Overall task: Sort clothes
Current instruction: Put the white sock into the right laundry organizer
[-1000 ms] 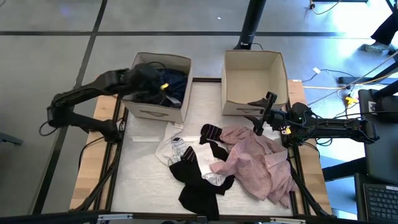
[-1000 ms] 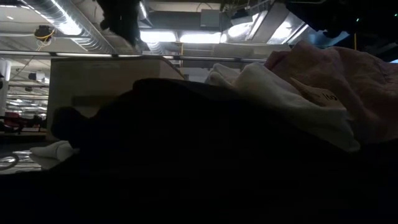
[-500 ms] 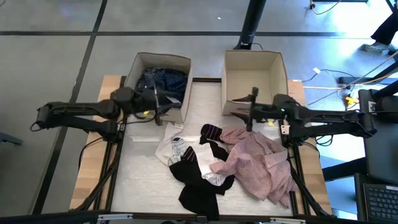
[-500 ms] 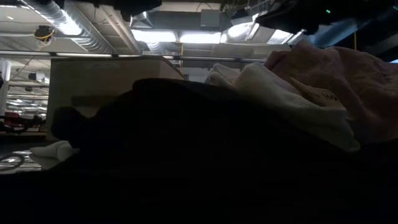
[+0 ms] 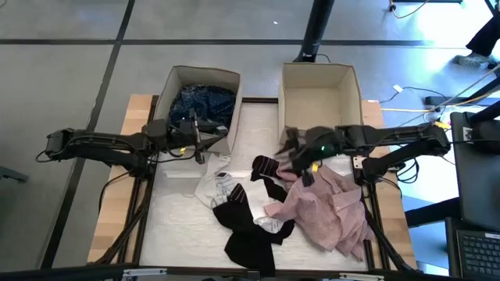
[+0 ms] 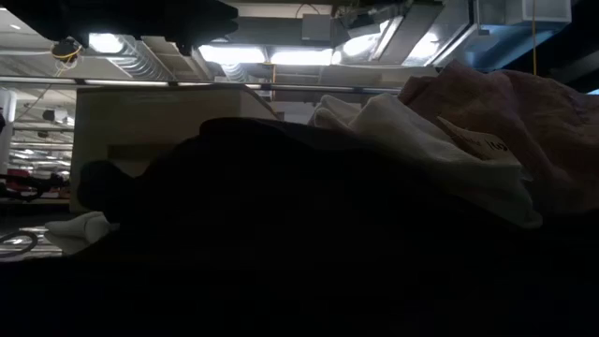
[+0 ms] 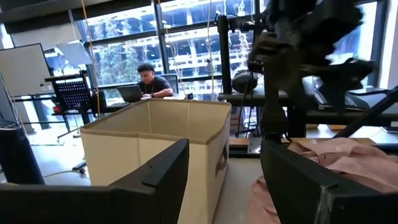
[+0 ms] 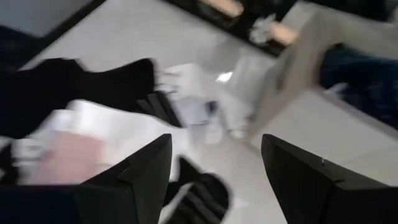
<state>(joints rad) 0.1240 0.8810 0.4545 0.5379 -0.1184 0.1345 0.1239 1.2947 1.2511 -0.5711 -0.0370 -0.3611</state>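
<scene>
Hovering: right pincer (image 5: 301,158) wide, empty, over crumpled pale pink cotton shirt (image 5: 328,204).
Handling: soft, light, limp; pinch a raised fold.
Waiting: left pincer (image 5: 197,140) wide, empty.

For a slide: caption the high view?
Both grippers open, left gripper beside the clothes-filled left box, right gripper above the pink shirt.

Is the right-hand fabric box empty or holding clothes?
Empty: the high view shows only bare beige floor inside the right box; the left box holds dark blue fabric.
</scene>
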